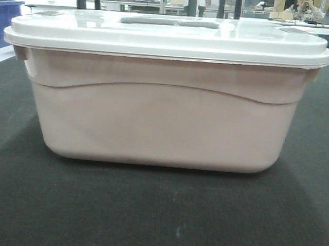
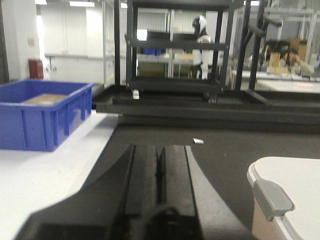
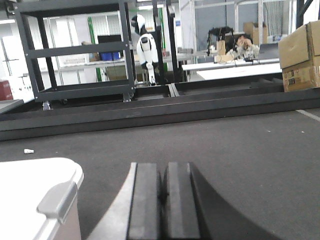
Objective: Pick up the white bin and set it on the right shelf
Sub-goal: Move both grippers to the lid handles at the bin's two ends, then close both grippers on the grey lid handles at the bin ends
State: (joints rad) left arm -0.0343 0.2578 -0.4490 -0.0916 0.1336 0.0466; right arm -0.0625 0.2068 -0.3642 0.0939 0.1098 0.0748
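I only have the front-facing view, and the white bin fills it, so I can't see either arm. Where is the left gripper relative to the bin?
Observer: In the left wrist view, the left gripper is apart from the white bin. Its fingers are shut on nothing, and the bin's corner lies off to its right.
Operator: And the right one?
Observer: The right gripper is apart from the bin too, fingers shut and empty. The bin's other corner shows at that view's lower left.
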